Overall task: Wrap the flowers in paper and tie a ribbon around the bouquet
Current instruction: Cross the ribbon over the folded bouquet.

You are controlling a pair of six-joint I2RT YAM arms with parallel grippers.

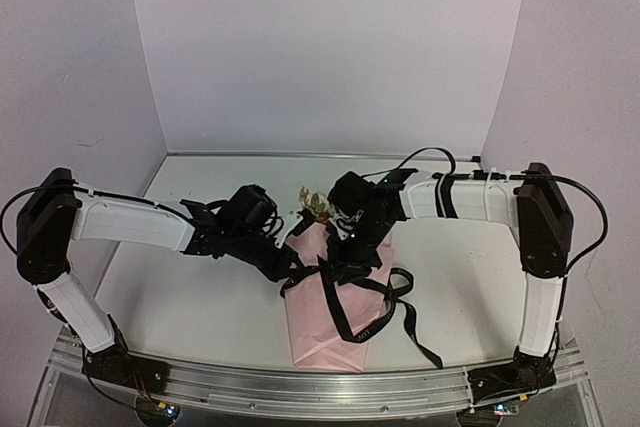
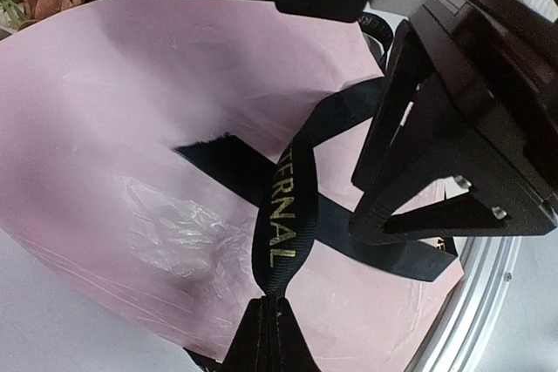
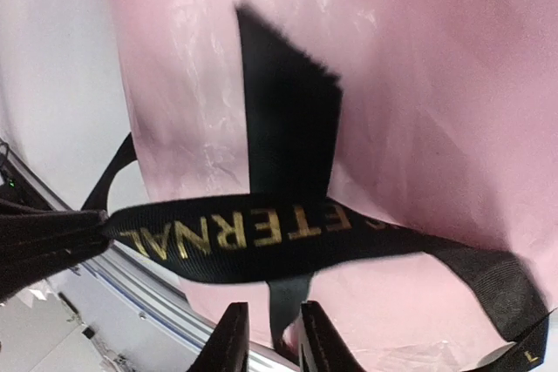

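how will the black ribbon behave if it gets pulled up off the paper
Probably floppy: the ribbon lies in loose loops and trailing tails over the paper, so it should sag rather than hold shape. Likely very light, as its cut end rests flat without denting the thin sheet. It may slide easily; its face looks smooth.

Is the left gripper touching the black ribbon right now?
Touching. The left wrist view shows the ribbon running straight into the left gripper, pinched between its shut jaws.
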